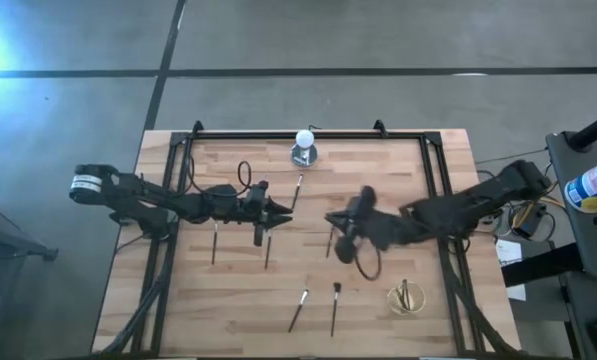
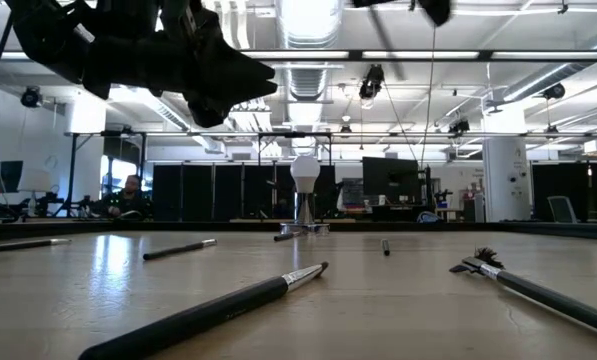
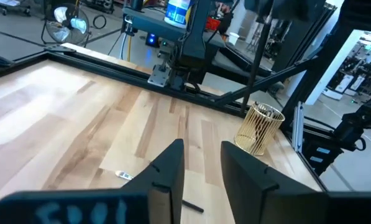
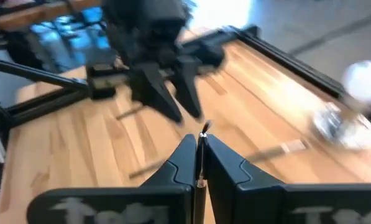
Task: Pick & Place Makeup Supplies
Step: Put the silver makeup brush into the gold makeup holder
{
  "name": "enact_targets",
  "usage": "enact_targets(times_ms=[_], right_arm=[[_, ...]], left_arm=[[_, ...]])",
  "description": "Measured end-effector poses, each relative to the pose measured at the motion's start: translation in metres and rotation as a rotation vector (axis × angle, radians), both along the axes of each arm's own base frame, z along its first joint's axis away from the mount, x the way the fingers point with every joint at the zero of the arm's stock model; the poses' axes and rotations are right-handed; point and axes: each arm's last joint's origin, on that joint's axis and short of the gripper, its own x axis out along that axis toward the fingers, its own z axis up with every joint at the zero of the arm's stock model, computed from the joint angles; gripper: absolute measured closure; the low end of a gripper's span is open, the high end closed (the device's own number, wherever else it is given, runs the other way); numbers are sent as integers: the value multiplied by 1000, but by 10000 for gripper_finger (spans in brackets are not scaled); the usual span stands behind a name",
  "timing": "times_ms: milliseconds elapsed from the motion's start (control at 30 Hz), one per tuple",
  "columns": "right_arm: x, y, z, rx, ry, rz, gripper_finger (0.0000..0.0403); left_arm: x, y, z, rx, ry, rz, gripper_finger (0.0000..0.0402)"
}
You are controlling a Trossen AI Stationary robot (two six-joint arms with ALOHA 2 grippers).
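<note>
The right gripper [image 4: 198, 163] is blurred in the overhead view, left of the gold wire cup [image 1: 407, 297]. Its fingers clench a thin makeup brush [image 4: 202, 146]. The left gripper [image 3: 202, 177], farther left, stands parted and empty. Loose brushes [image 1: 335, 308] lie left of the cup.

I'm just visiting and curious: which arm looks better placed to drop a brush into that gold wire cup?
Probably the right. Its gripper is shut on a brush, and the wire cup stands on its side of the table. The left gripper is open and empty.
</note>
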Motion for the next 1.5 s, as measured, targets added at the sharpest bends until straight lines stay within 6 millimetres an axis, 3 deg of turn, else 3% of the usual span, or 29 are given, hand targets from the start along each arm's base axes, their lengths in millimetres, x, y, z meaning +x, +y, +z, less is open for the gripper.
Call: enact_targets(times_ms=[267,533,733,1000,1500], right_arm=[[-62,43,4,118,93,-210,389],[-96,89,3,148,198,-288,389],[-121,127,-18,182,249,-332,389],[-132,156,-48,165,283,-366,390],[-136,160,-66,99,308,-362,390]], left_arm=[[0,0,0,0,-3,11,303],[0,1,0,-2,0,20,303],[0,1,0,-3,1,19,303],[0,1,0,-3,2,19,303],[0,1,-2,-12,23,20,303]])
